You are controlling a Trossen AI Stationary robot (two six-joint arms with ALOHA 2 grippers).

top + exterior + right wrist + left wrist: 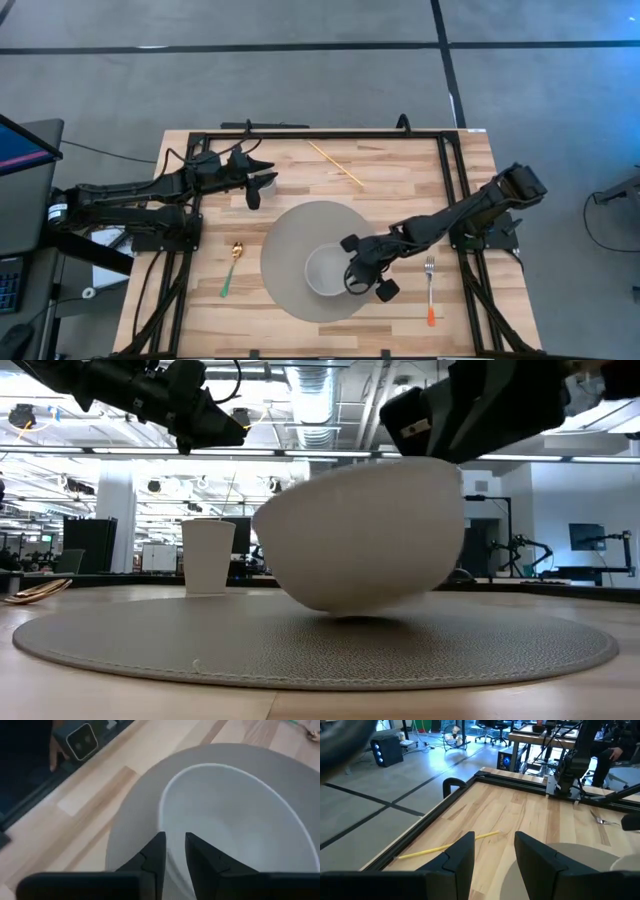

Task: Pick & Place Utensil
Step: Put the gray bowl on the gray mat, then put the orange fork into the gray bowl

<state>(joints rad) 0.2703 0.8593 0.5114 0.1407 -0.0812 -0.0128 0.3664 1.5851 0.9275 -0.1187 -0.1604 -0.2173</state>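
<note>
A white bowl [325, 270] sits on a round grey mat [290, 235]; in the low view the bowl [360, 540] is tilted. My right gripper [355, 280] is shut on the bowl's rim. An orange-handled fork [430, 290] lies flat on the wood to the right of the mat. A spoon [232, 268] with a gold bowl and green handle lies to the left of it. My left gripper [256, 180] is open, high above a white paper cup [208, 557], touching nothing. My right gripper [173, 857] pinches the bowl's rim [167, 837] on its right side, one finger inside the bowl and one outside. It comes slanting down from the table's right. The bowl is tilted, the held side raised, its underside [340, 610] on the mat.
A yellow chopstick [335, 163] lies on the wood near the far edge, also in the left wrist view [447, 847]. A black frame [300, 133] runs round the table. Bare wood shows between the mat and the near edge.
</note>
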